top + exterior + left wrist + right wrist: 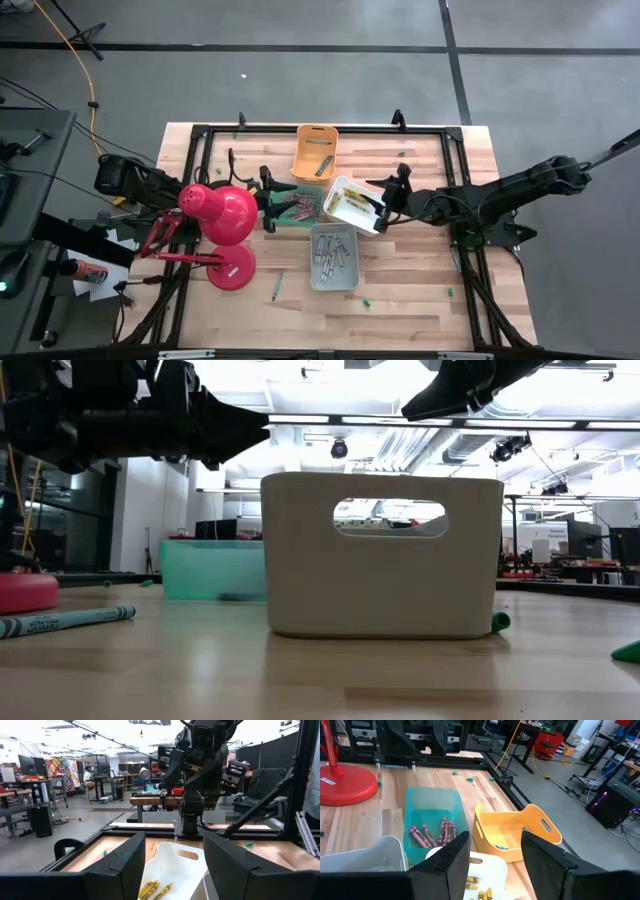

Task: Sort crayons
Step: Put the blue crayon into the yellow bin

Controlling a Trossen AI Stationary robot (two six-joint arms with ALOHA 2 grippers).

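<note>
Overhead, four bins cluster at the middle of the wooden bench [420, 290]. An orange bin [314, 152] sits at twelve o'clock of the cluster, with what looks like one or two crayons in it. A teal bin [296, 208] lies at nine o'clock and holds the pink-red crayons [432, 834]. A white bin [353, 203] sits tilted at three o'clock, carrying yellow crayons [154, 890]. A grey-white bin [334, 256] at six o'clock holds grey crayons [330, 254].

One loose crayon [277, 287], greenish, lies on the bare bench at seven o'clock of the grey-white bin; in the low view it rests flat near the lamp base. Small green specks [367, 301] dot the boards toward five o'clock.

The left gripper [272, 198] hangs above the teal bin's nine o'clock edge, its jaws part open with nothing between them; its wrist view looks over the white bin through the gap. The right gripper [392, 192] hovers at the white bin's three o'clock rim, jaws parted and empty, the yellow crayons showing below them in its wrist view.

A red desk lamp [222, 218] stands at nine o'clock of the bins, its shade covering part of the left arm and its round base [232, 267] at eight o'clock.
</note>
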